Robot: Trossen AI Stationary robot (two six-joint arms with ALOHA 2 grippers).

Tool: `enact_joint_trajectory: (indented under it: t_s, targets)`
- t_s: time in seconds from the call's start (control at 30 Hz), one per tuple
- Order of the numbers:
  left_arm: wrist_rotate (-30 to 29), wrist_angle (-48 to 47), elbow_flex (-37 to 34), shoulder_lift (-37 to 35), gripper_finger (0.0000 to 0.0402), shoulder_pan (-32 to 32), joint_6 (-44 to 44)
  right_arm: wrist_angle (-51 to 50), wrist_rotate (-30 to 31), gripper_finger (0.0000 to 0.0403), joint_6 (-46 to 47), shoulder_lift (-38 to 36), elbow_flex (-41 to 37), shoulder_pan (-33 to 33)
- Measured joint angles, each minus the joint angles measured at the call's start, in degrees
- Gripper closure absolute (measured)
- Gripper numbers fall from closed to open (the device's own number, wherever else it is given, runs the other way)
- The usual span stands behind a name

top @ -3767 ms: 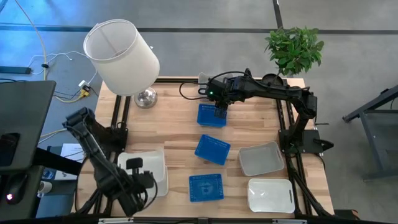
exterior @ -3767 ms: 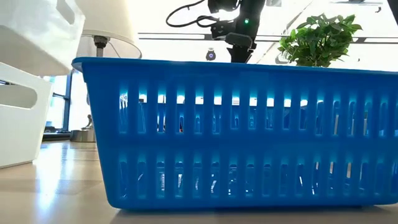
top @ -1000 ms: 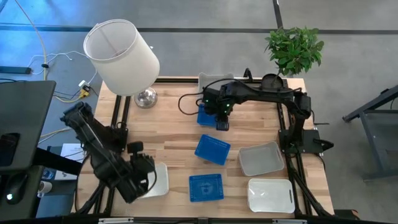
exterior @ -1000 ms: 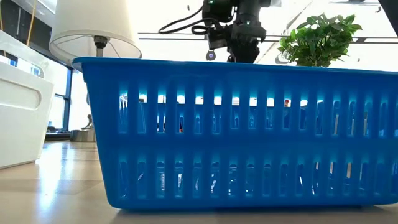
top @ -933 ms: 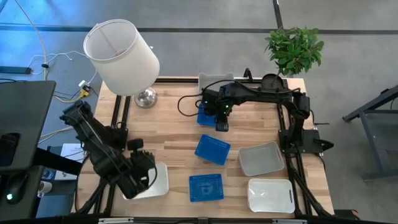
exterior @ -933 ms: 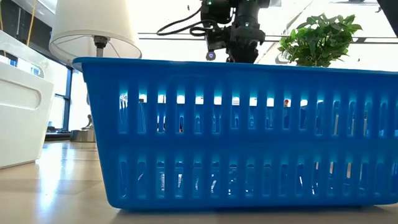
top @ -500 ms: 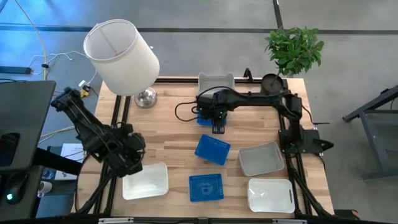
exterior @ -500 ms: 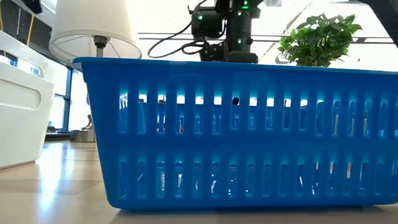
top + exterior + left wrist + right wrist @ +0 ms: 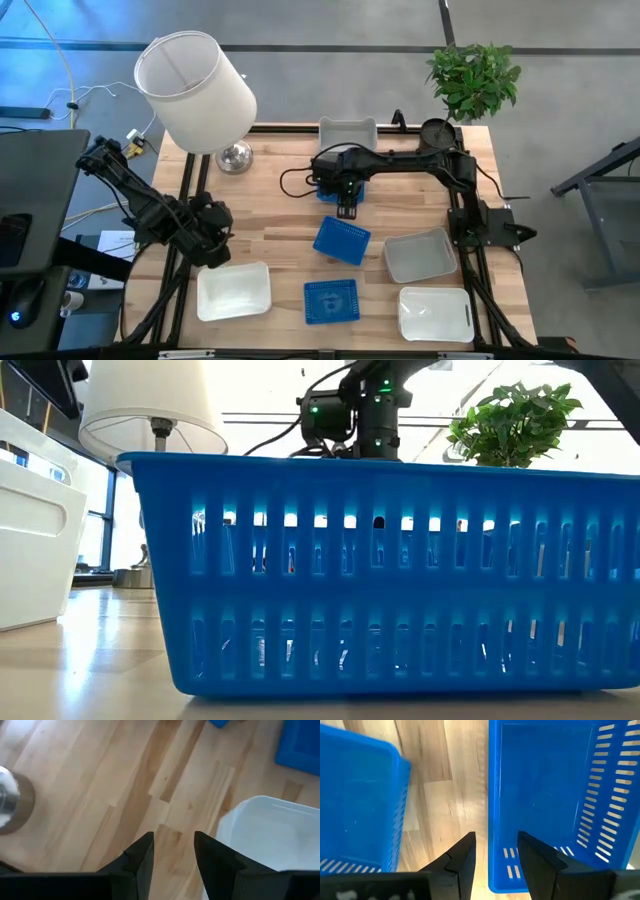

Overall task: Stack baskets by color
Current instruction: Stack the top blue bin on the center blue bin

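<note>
I am holding my right gripper (image 9: 347, 207) over the far middle of the table, its fingers (image 9: 462, 855) standing apart and straddling the near wall of the far blue basket (image 9: 331, 188); the pads are not pressing on that wall, so I am holding nothing. My left gripper (image 9: 213, 252) is hanging at the table's left side, just beyond the left white baskets (image 9: 234, 291), fingers (image 9: 141, 857) parted over bare wood and empty.

Blue baskets: three, all bright blue plastic, shallow and rectangular, with slotted side walls. The far one is lying partly under my right arm. The middle blue basket (image 9: 342, 241) is sitting askew near the table's centre, apart from the others. The near blue basket (image 9: 331, 301) is resting square at the front edge and is filling the low view.

White baskets: five, smooth and pale. One (image 9: 347, 131) is sitting at the far edge, two at front left, and two at front right, the rear right one (image 9: 420, 256) slightly greyer than the front right one (image 9: 436, 314).

Only the two front left white baskets are sitting one inside the other.
</note>
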Motion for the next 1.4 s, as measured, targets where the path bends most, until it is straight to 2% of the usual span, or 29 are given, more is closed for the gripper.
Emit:
enact_joint_trajectory:
  t_s: [0.37,0.47,0.57,0.93,1.17,1.4]
  targets:
    - [-0.07,0.09,-0.01,-1.58,0.0275,5.72,9.27,-0.11,0.24,0.0272,3.75,2.6,0.04,0.33]
    - [-0.04,0.07,-0.01,-2.02,0.0275,6.94,11.88,-0.33,2.39,0.0275,5.83,3.23,0.02,0.44]
    - [-0.06,0.05,-0.01,-2.45,0.0275,8.14,14.45,-0.59,3.47,0.0292,7.46,3.23,0.02,0.44]
    - [0.04,0.03,-0.01,-3.09,0.0275,10.68,20.43,-0.87,3.4,0.0393,8.66,3.48,0.02,1.38]
    - [-0.18,0.05,-0.01,-3.09,0.0275,10.66,20.9,-4.31,4.87,0.04,12.6,3.46,0.02,3.7]
    - [-0.22,0.09,-0.01,-3.07,0.0275,10.66,20.9,-7.59,7.73,0.0401,20.98,0.72,0.02,7.6]
